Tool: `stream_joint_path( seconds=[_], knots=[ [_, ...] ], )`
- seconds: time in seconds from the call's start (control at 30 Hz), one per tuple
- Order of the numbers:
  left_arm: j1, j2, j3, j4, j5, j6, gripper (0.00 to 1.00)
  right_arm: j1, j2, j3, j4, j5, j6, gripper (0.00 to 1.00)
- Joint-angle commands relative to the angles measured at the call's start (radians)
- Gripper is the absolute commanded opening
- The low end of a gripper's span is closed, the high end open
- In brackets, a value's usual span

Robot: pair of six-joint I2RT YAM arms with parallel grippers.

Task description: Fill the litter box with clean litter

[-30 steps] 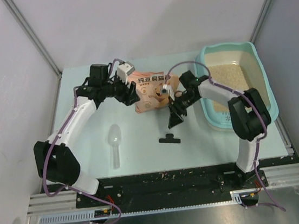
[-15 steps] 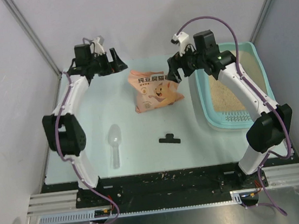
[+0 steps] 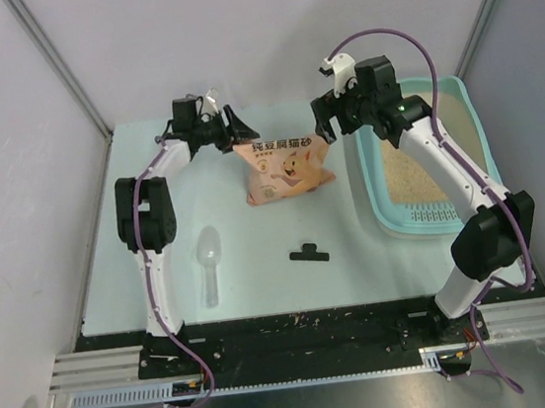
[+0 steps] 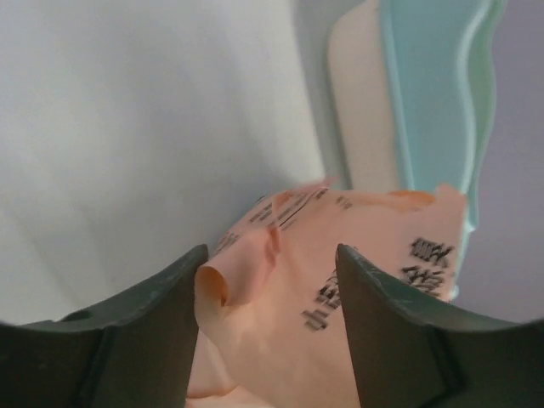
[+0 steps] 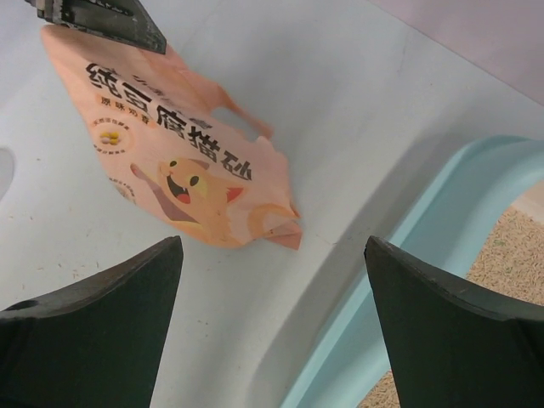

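We log the left hand [image 4: 269, 255] with its fingers apart, straddling the curled upper corner of the peach-pink cat bag [image 3: 286, 167] that lies on the worktop [image 3: 263, 290]. The right hand [image 5: 272, 245] has its fingers wide apart and holds nothing, hanging above the gap between bag and litter box [image 3: 421, 215]. The litter box sits at the worktop's right side, clean litter [image 3: 409, 167] covering its floor.

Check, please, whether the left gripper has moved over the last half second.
Yes: the left gripper moved right, onto the top-left corner of the unmoved bag.
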Motion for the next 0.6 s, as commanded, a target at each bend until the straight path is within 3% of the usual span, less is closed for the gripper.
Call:
stream_joint_path(
  seconds=[0.0, 0.03, 0.17, 0.2, 0.23, 0.3, 0.43, 0.57],
  knots=[
    [-0.023, -0.022, 0.056, 0.209, 0.174, -0.122, 0.61, -0.002, 0.007, 0.006, 0.042, 0.031, -0.025, 0.93],
    [-0.023, -0.028, 0.044, 0.276, 0.191, -0.14, 0.49, -0.002, 0.018, 0.01, 0.042, 0.031, -0.031, 0.93],
    [-0.022, -0.071, 0.002, 0.37, 0.23, -0.181, 0.28, -0.034, 0.119, 0.091, 0.016, -0.006, -0.029, 0.94],
    [-0.02, -0.083, -0.002, 0.375, 0.236, -0.178, 0.18, -0.053, 0.15, 0.184, -0.017, -0.043, -0.019, 0.94],
    [-0.02, -0.112, -0.005, 0.375, 0.242, -0.168, 0.13, -0.094, 0.217, 0.226, -0.034, -0.16, -0.012, 0.93],
    [-0.017, -0.146, -0.034, 0.383, 0.248, -0.159, 0.0, -0.12, 0.28, 0.308, -0.071, -0.256, -0.017, 0.91],
    [-0.017, -0.22, -0.103, 0.395, 0.265, -0.15, 0.0, -0.122, 0.381, 0.439, -0.093, -0.382, -0.127, 0.9],
    [-0.02, -0.273, -0.146, 0.416, 0.294, -0.156, 0.0, -0.119, 0.443, 0.454, -0.058, -0.521, -0.204, 0.91]
  ],
)
